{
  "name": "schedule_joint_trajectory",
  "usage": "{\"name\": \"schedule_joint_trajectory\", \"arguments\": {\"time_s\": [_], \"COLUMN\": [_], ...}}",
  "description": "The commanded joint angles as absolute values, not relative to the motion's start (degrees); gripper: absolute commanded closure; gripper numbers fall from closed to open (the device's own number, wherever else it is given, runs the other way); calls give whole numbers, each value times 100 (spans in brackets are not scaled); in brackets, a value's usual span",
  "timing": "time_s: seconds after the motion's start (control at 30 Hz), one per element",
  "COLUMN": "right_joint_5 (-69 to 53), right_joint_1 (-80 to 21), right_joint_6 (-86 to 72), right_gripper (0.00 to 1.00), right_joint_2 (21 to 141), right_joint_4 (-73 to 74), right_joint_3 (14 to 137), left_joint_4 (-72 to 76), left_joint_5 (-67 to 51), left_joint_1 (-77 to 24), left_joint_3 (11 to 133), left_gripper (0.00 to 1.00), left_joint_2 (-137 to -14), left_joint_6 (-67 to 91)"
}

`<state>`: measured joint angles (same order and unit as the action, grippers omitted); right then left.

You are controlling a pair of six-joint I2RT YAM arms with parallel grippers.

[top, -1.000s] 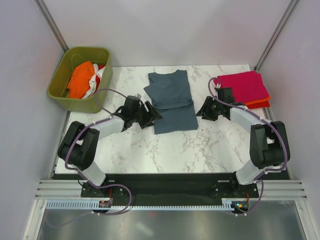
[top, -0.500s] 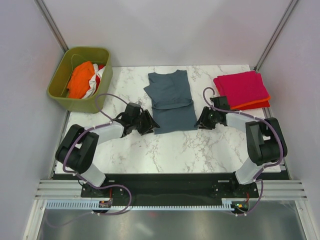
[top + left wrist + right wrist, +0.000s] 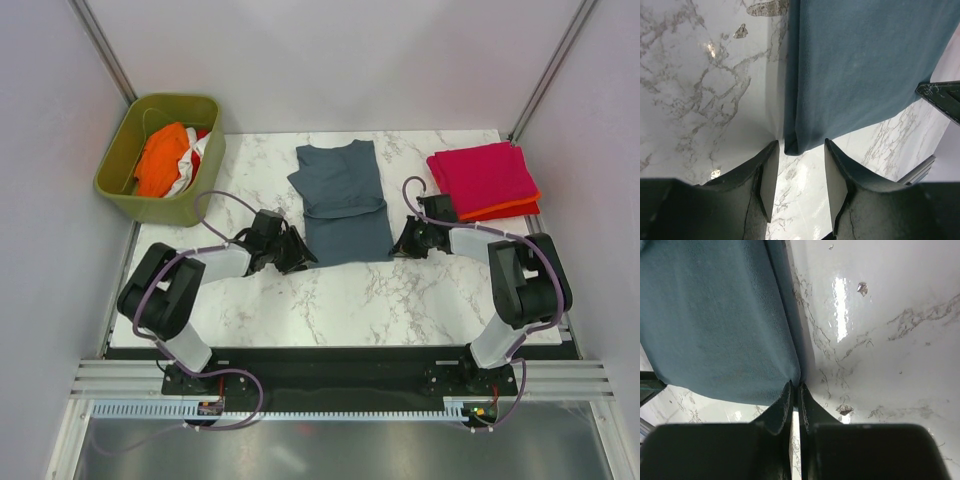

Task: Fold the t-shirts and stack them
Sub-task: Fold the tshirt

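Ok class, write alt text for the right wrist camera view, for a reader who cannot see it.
The right hand pinches a corner of the blue-grey t-shirt between its two dark fingers; the shirt lies flat at upper left. A glossy white marble table fills the right side.

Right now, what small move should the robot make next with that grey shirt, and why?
Probably close the left hand: its fingers straddle the near corner of the blue-grey shirt, not yet pinching, while the right hand already grips its corner.
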<state>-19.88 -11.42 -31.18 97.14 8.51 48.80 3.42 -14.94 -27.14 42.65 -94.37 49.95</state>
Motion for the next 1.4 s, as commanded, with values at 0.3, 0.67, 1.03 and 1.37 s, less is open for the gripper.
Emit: {"name": "schedule_joint_trajectory", "arguments": {"time_s": [0.3, 0.67, 1.03, 1.37], "right_joint_5": [-2092, -2171, -2452, -2356], "right_joint_1": [-1222, -1222, -1213, -1222], "right_joint_6": [-3050, -3059, -3313, -3313], "right_gripper": [100, 100, 100, 100], "right_joint_2": [9213, 8377, 6523, 5229], "right_joint_4": [764, 1906, 2346, 3164], "right_joint_3": [4447, 5737, 4343, 4393], "left_joint_4": [721, -799, -1107, -1415], "left_joint_5": [-1116, -1354, -1872, -2250], "left_joint_1": [-2786, -2602, -2918, -3015], "left_joint_3": [3929, 5141, 3852, 3357], "left_gripper": [98, 98, 98, 98], "left_joint_2": [-9317, -8289, -6514, -5195], "left_joint_6": [4825, 4342, 4692, 5027]}}
